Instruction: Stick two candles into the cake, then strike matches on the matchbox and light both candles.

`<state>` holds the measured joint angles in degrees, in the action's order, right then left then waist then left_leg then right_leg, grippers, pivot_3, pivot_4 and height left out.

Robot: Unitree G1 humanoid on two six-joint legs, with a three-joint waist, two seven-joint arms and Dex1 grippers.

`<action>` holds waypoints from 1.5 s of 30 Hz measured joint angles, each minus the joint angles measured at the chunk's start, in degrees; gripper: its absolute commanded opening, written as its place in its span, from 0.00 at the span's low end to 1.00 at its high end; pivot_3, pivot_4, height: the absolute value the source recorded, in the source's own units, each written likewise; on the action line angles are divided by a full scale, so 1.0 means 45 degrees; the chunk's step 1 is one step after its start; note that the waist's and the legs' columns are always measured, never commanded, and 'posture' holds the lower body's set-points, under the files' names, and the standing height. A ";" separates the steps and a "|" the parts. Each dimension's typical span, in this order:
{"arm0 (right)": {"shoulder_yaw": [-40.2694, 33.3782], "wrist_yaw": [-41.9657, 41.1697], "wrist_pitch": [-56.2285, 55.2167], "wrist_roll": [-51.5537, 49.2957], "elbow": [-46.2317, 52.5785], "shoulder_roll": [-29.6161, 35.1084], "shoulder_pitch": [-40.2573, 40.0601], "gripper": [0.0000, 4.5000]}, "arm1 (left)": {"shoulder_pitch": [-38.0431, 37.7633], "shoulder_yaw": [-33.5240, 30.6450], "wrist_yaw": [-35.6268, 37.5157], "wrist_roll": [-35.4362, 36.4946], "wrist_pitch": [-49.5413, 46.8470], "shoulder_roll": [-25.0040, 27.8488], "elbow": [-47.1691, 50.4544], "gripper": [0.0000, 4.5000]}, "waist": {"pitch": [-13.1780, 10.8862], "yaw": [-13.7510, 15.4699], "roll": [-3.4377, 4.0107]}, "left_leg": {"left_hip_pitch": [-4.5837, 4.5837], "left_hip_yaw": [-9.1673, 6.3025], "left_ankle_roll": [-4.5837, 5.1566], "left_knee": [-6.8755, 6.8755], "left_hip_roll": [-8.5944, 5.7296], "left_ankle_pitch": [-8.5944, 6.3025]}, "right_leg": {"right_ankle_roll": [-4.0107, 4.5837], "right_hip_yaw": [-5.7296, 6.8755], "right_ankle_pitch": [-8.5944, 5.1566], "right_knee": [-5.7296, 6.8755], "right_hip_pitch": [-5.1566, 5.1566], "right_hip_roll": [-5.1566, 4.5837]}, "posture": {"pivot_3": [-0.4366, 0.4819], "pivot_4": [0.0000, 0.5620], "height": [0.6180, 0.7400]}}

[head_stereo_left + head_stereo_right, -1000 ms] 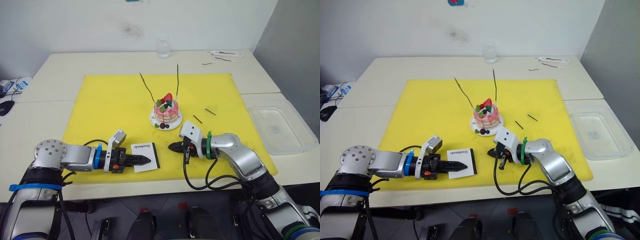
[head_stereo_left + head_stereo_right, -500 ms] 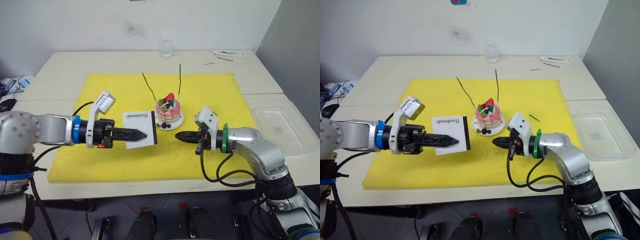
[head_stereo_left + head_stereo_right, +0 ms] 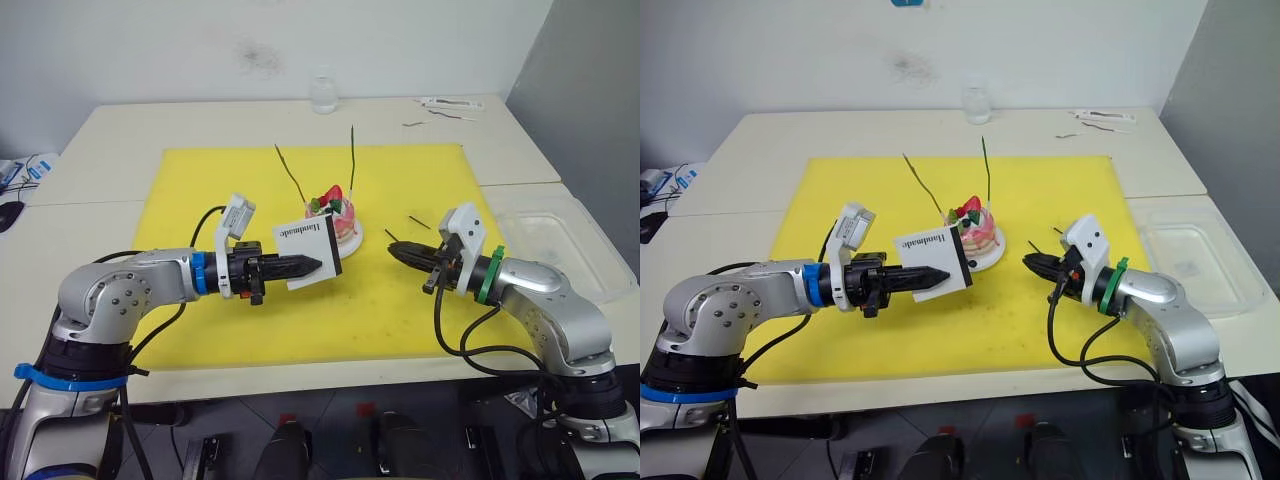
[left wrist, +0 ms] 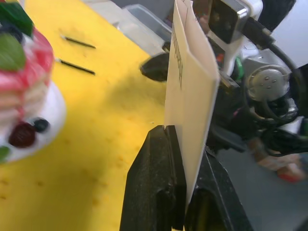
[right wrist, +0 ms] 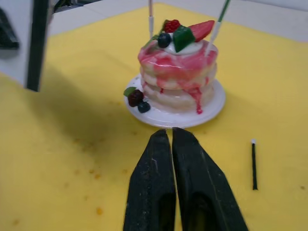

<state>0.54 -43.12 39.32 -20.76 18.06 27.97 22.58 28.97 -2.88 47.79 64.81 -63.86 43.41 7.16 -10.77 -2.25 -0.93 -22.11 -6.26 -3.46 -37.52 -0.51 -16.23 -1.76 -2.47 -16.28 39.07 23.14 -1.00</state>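
With both candles point(image 3: 352, 160) already standing in the cake point(image 3: 335, 216) mid-mat, unlit, the left gripper point(image 3: 300, 266) grips the matchbox point(image 3: 309, 254) aloft beside it, while the right gripper point(image 3: 398, 251), pinched empty, leaves both matches point(image 3: 420, 222) unstruck.

matchbox point(image 3: 309, 254) hides part of the cake point(image 3: 340, 215).

white wall point(image 3: 150, 50) | cream tables point(image 3: 120, 130) | grey partition point(image 3: 590, 90)
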 measured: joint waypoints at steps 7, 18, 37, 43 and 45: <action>0.0232 0.0974 -0.1106 0.0812 -0.2684 -0.0713 0.0834 0.66 | -0.0147 -0.0597 -0.0776 0.1066 -0.2204 -0.0669 -0.1536 0.00 | 0.0000 -0.0016 0.0000 | -0.0002 0.0006 0.0015 -0.0042 0.0003 0.0012 | -0.0003 -0.0005 0.0010 0.0009 -0.0004 0.0016 | 0.48 0.27 1.00; 0.0701 0.1553 -0.3408 0.2066 -0.6828 -0.1841 0.2433 0.58 | -0.0016 -0.0795 -0.1109 0.0549 -0.2290 -0.1104 -0.1481 0.00 | 0.0000 -0.0019 0.0000 | -0.0003 0.0011 -0.0036 -0.0046 0.0008 0.0041 | 0.0012 -0.0008 0.0023 0.0008 -0.0002 0.0015 | 0.48 0.27 1.00; 0.0753 0.2287 -0.4443 0.2852 -0.8174 -0.2621 0.2792 0.30 | -0.0018 -0.0995 -0.1307 0.0159 -0.2100 -0.1194 -0.1197 0.00 | 0.0000 -0.0042 0.0001 | -0.0003 0.0009 -0.0038 -0.0048 0.0007 0.0042 | 0.0012 -0.0005 0.0026 0.0013 -0.0001 0.0012 | 0.48 0.27 1.00; 0.0578 0.2513 -0.4400 0.2841 -0.8324 -0.2838 0.2807 0.30 | -0.0018 -0.0994 -0.1240 -0.0061 -0.2061 -0.1193 -0.1196 0.00 | 0.0000 -0.0059 0.0001 | -0.0003 0.0010 -0.0038 -0.0048 0.0007 0.0042 | 0.0012 -0.0007 0.0026 0.0013 -0.0001 0.0012 | 0.48 0.27 1.00; 0.0582 0.2558 -0.4363 0.2852 -0.8325 -0.2839 0.2806 0.30 | -0.0019 -0.0994 -0.1155 -0.0182 -0.2038 -0.1191 -0.1198 0.00 | 0.0000 -0.0066 0.0001 | -0.0003 0.0010 -0.0038 -0.0048 0.0006 0.0042 | 0.0012 -0.0007 0.0027 0.0014 -0.0002 0.0013 | 0.48 0.27 1.00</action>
<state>3.15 -31.61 19.69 -7.93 -19.40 15.19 35.21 28.88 -7.35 42.59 63.99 -73.03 38.05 1.77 -10.76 -2.55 -0.93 -22.13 -6.21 -3.63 -37.74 -0.48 -16.04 -1.71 -2.51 -16.16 39.13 23.14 -0.94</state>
